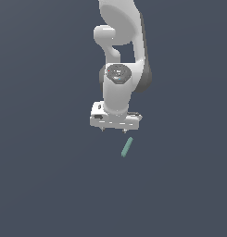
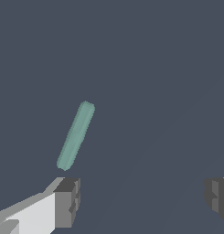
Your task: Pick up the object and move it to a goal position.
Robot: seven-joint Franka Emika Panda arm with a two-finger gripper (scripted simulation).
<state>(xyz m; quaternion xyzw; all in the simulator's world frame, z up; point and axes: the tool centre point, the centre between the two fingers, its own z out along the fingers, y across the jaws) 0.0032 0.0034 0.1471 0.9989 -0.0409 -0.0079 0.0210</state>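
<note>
The object, a small thin teal-green bar [image 1: 127, 147], lies tilted on the dark grey surface in the exterior view, just below and slightly toward the exterior view's right of the white gripper [image 1: 113, 129]. The gripper points downward and hovers above the surface, apart from the bar. In the wrist view the bar [image 2: 76, 135] lies ahead of one dark finger [image 2: 67, 201], outside the gap between the two fingers. The other finger [image 2: 217, 197] is far apart from it, so the gripper [image 2: 143, 201] is open and empty.
The white arm [image 1: 118, 60] rises from the gripper to the top of the exterior view. A plain dark grey surface [image 1: 50, 185] surrounds the bar. No goal marker shows.
</note>
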